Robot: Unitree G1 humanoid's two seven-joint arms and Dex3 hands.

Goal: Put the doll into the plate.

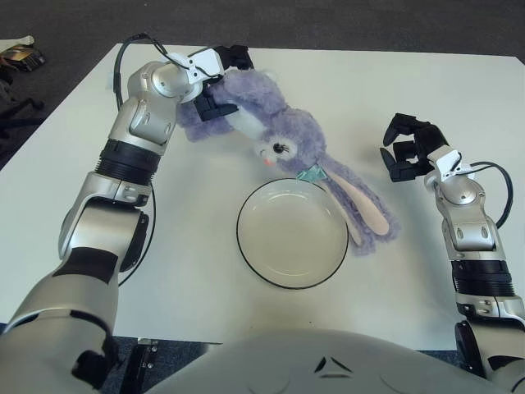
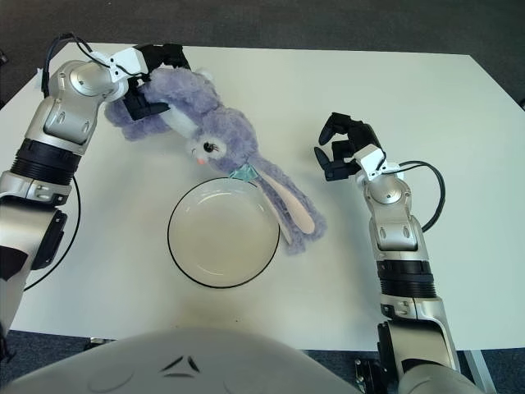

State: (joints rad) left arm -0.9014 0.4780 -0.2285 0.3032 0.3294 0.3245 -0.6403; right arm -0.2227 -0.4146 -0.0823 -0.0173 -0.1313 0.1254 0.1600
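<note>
— Lilac plush, long-eared: the rabbit doll [image 1: 275,135] was held at the white table [image 1: 459,90], beyond the white plate [image 1: 292,233]. Who had it?

— The left hand [image 1: 215,82] — its fingers were clenched into the doll's body at the far end. From there the doll's long axis ran diagonally toward the robot's right, ears trailing past the plate's right rim, one seemingly overlapping it.

— And the right hand [image 1: 410,148]?

— It showed beside the ear tips, to their right, fingers curled on nothing. The left hand was clearly the nearer — it already held the doll.

— Anything hidden?

— The left fingertips sank into the fur, so the grip's depth couldn't be judged; whether the doll's body touched the table was unclear.
</note>
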